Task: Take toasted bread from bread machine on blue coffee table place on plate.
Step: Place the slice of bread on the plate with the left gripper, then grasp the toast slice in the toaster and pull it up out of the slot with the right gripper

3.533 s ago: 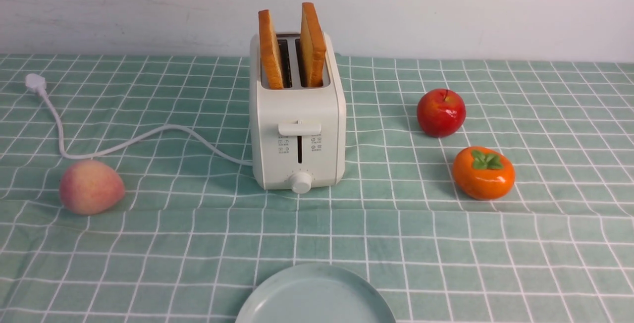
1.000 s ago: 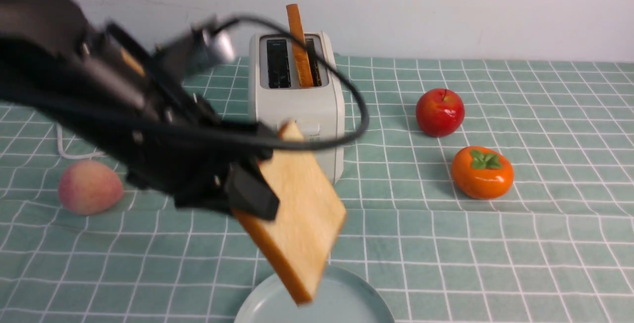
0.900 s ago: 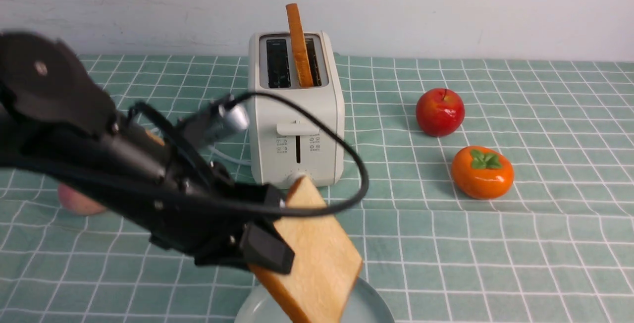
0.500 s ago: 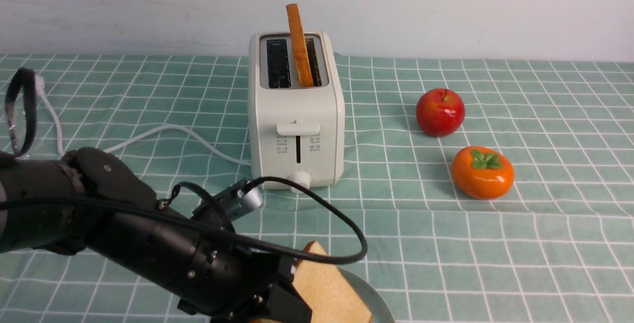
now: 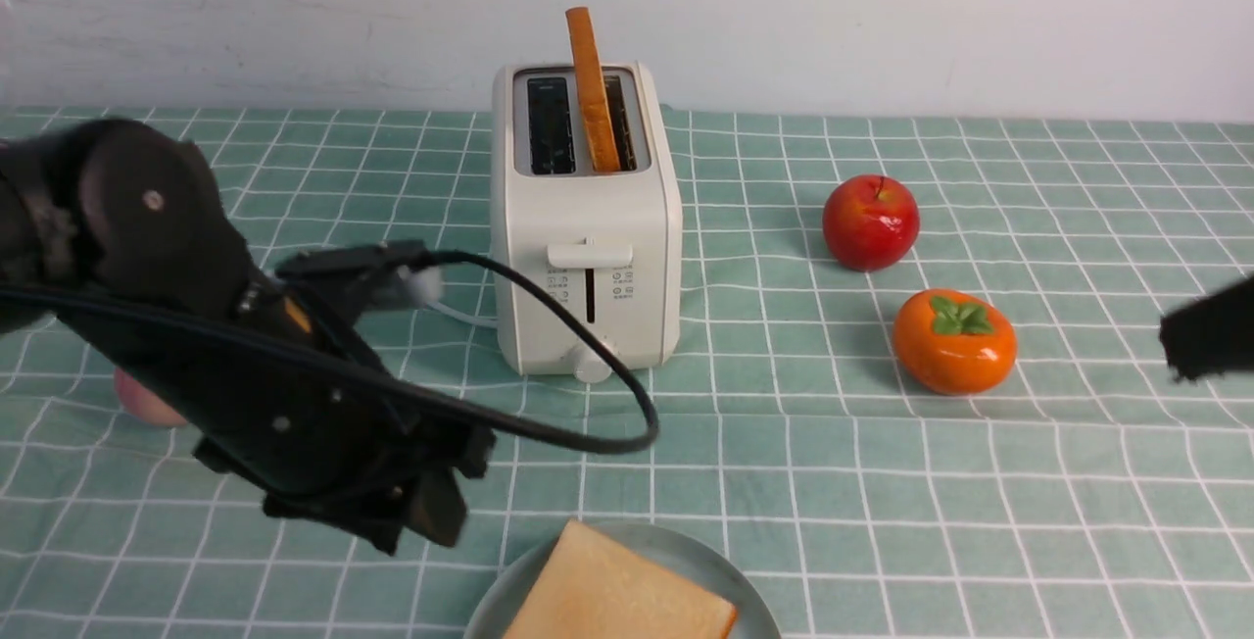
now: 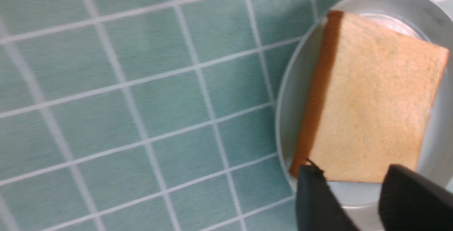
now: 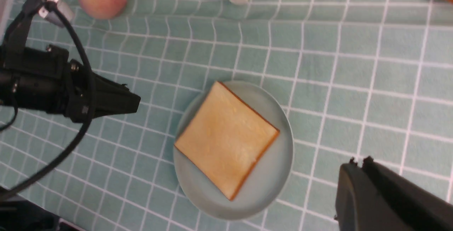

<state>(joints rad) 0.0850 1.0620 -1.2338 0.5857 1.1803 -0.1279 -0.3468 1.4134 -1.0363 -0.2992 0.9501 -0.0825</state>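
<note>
Left gripper (image 5: 436, 512) hangs beside the plate (image 5: 700, 549), its fingers parted with nothing between them, presumably to stay clear of the bread (image 5: 622, 585) lying on the dish. That slice rests flat, turned askew to the toaster (image 5: 588, 213), a small matter since the rim surrounds it. Right gripper (image 7: 361, 162) is closed, holding nothing, over the far right side of the table (image 5: 833, 497), where it seems to be coming into play or simply waiting out of the way. The other slice (image 5: 593, 95) stands in the toaster's right-hand slot, leaning left, with most of its height above the opening; that gives fingers a good face to pinch. The job looks about half done. Next, one gripper should open around the standing slice, lift it straight up so that it does not drag the toaster, and lay it on the plate, probably overlapping the first because room there is short.
</note>
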